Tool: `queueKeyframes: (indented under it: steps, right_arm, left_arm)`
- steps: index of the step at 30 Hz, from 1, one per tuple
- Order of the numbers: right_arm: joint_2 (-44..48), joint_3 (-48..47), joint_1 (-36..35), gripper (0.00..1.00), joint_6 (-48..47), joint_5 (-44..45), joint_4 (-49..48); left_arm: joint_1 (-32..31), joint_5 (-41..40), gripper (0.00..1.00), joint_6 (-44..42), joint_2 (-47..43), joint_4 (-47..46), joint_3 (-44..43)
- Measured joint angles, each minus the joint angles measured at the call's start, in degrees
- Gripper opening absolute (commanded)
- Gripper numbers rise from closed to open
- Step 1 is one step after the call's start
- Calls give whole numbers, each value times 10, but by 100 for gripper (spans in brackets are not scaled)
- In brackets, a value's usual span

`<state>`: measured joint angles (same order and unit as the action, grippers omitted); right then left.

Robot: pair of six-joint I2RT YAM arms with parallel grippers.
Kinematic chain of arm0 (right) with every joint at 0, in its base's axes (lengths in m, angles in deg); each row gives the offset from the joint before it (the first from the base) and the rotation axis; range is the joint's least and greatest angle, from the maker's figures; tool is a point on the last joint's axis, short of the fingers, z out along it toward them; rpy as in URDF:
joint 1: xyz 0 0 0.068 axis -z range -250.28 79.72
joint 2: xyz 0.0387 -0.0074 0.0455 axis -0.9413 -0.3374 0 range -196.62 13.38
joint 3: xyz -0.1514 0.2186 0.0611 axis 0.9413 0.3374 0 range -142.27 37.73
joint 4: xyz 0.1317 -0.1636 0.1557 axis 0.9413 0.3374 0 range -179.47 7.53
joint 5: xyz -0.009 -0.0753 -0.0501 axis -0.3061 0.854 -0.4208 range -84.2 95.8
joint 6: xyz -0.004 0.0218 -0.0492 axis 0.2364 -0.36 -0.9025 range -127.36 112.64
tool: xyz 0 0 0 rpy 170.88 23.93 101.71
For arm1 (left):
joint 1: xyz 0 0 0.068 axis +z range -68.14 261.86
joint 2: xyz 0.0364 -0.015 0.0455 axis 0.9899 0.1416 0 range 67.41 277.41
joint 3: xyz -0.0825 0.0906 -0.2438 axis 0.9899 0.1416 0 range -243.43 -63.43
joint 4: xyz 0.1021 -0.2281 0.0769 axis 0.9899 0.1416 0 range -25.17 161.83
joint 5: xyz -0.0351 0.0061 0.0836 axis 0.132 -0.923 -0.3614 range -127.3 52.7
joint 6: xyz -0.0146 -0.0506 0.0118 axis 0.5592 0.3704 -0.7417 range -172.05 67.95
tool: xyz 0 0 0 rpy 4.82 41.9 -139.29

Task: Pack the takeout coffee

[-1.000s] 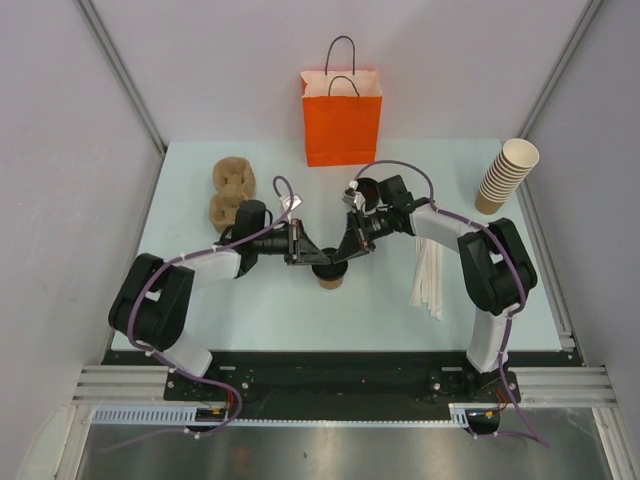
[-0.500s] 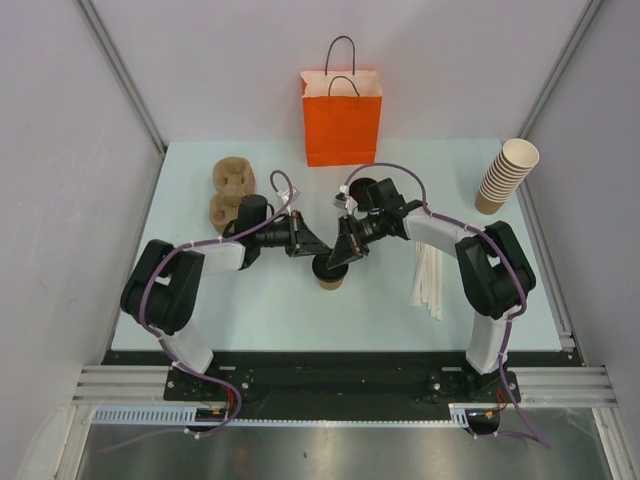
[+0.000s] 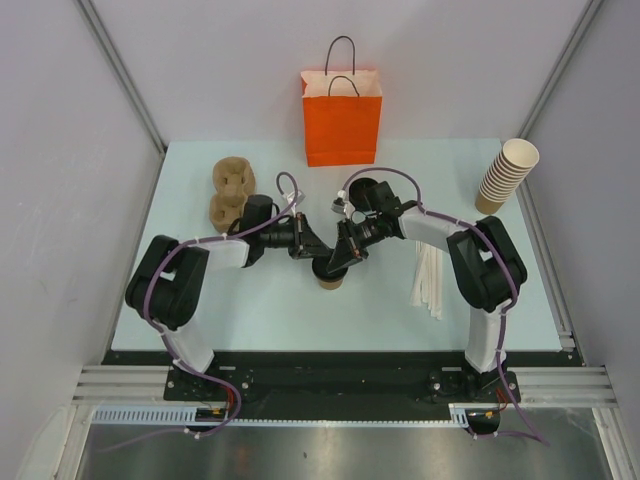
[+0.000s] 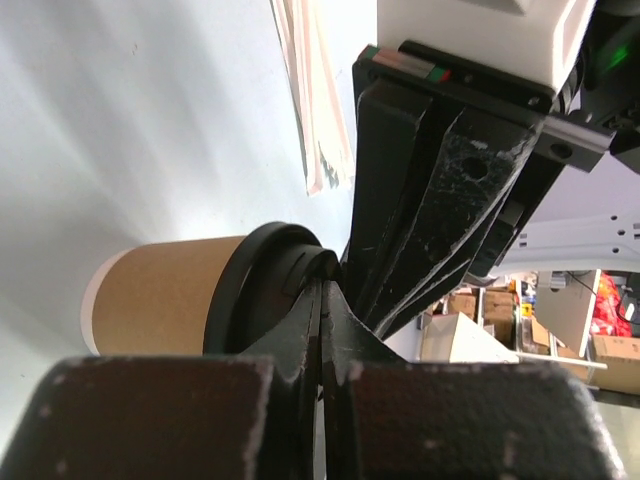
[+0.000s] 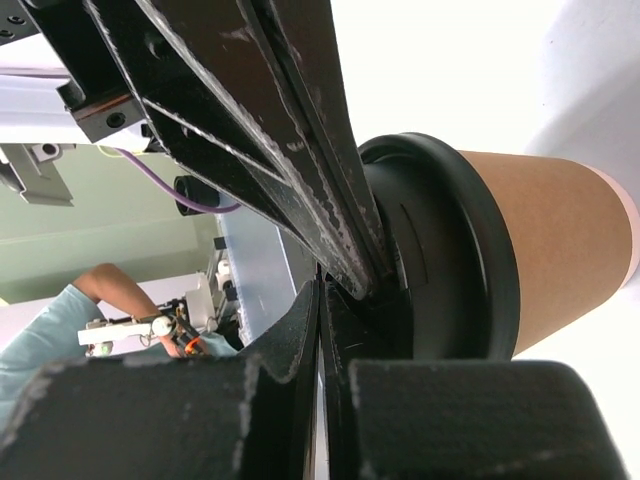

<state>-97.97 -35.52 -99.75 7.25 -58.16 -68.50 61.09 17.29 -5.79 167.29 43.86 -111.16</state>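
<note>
The takeout coffee (image 3: 328,277), a small brown paper cup with a black lid, stands at the table's middle. My left gripper (image 3: 319,259) reaches it from the left and my right gripper (image 3: 338,262) from the right. Both are shut and empty, with their tips meeting on the lid's top. In the left wrist view the cup (image 4: 160,295) lies left of my closed left gripper (image 4: 322,292), with the right gripper's fingers (image 4: 430,200) crossing above. In the right wrist view the cup (image 5: 560,250) is right of my closed right gripper (image 5: 320,295).
An orange paper bag (image 3: 342,118) stands upright at the back centre. Brown pulp cup carriers (image 3: 230,190) lie back left. A stack of tan lidless cups (image 3: 505,175) leans at the back right. White wrapped straws (image 3: 428,275) lie right of the cup.
Both arms have shifted a little, the left wrist back and the right wrist leftward, with the tips staying at the lid. The cup has not moved.
</note>
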Motion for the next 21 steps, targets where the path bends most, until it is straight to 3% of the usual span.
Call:
queueKeyframes:
  steps: [6,13,15,17,18,21]
  right_arm:
    - [-9,-4,2,2,-7,-14,3]
    - [-5,-3,3,8,-13,-16,0]
    - [0,-1,3,10,-14,-14,-3]
    - [11,4,2,13,-12,-8,-7]
    - [19,10,1,15,-12,-5,-12]
    - [42,14,1,20,1,-3,-29]
  left_arm:
    - [0,19,0,-3,7,15,-3]
    - [0,24,2,-3,5,16,-3]
    - [0,26,7,0,3,12,-3]
    - [0,23,21,0,-2,11,-3]
    - [0,21,33,0,-7,11,-3]
    - [0,20,50,2,-32,10,-3]
